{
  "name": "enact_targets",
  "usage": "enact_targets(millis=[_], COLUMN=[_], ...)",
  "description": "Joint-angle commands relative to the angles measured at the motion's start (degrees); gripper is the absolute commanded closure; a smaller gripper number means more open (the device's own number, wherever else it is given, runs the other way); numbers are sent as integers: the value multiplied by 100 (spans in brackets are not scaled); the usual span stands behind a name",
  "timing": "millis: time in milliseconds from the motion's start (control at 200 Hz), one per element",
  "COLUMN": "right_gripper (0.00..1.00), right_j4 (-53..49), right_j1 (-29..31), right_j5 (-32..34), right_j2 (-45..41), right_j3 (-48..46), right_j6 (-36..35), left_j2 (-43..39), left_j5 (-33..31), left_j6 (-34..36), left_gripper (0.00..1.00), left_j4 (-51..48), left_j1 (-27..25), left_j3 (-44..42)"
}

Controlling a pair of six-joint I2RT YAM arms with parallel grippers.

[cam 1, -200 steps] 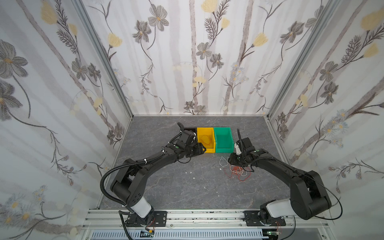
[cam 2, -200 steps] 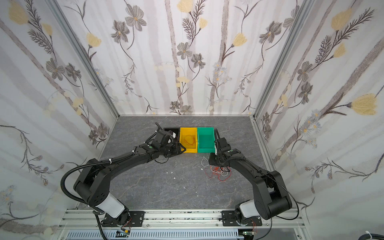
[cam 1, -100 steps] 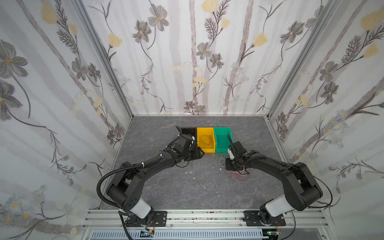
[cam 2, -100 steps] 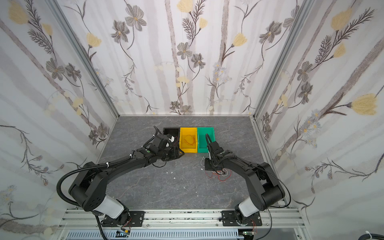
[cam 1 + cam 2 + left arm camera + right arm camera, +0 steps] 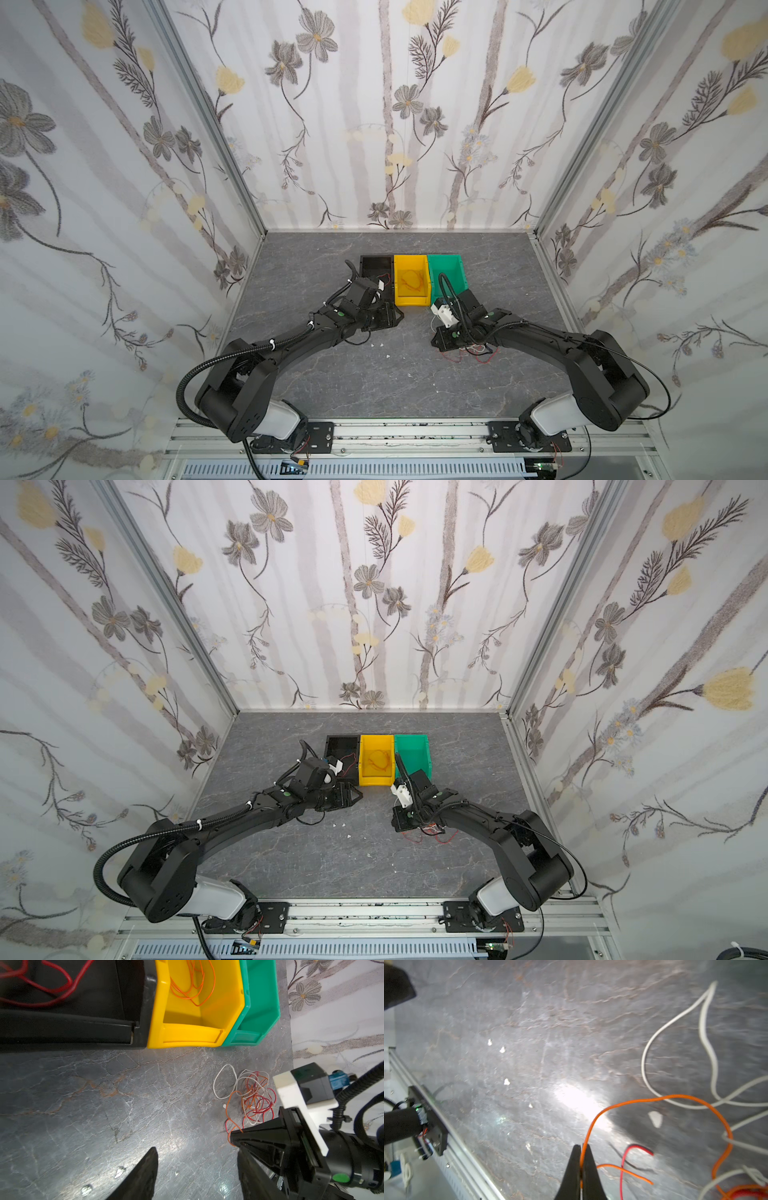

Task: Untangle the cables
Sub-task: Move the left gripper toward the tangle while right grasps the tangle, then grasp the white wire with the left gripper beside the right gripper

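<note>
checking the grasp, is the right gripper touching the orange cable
Touching. The right wrist view shows the right gripper shut on the orange cable, which is pinched between its jaws.

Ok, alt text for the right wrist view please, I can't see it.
The right end effector is shut on an orange cable, which arcs away toward loose white cables and a red cable on the grey marbled table. Small white specks dot it.

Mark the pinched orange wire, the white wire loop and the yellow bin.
pinched orange wire [image 5: 681, 1096], right wrist view, middle of its raised arc.
white wire [image 5: 643, 1061], right wrist view, curved side of its loop.
yellow bin [image 5: 187, 1036], left wrist view, its front wall.
</note>
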Motion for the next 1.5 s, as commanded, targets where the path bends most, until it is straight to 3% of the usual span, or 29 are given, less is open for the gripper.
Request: enact_targets(millis=[0, 215, 370, 545, 819, 929, 1129, 1494], right_gripper=[100, 100, 100, 99, 98, 98, 99, 99], right_j4=[215, 8, -385, -589, -505, -446, -274, -184], right_j1=[137, 165, 91, -268, -521, -567, -563, -559], right_j5=[-624, -575, -17, 472, 642, 601, 548, 513], right_j2=[16, -417, -901, -1030, -965, -905, -864, -740], right_j3=[33, -178, -345, -580, -645, -669, -768, -834], right_j6=[-281, -321, -205, 96, 233, 230, 265, 263], left_j2=[-153, -250, -113, 332, 1034, 1443, 2038, 2580], left_j5=[-49, -56, 36, 59, -147, -88, -112, -299], left_j6=[-34, -94, -201, -168, 188, -28, -612, -799], left_gripper=[38, 38, 37, 37, 37, 37, 44, 58], left_j4=[104, 167, 386, 634, 773, 839, 1000, 751], left_j1=[-6, -2, -42, -326, -600, -611, -690, -745], left_j3=[-140, -294, -316, -184, 181, 423, 771, 1335])
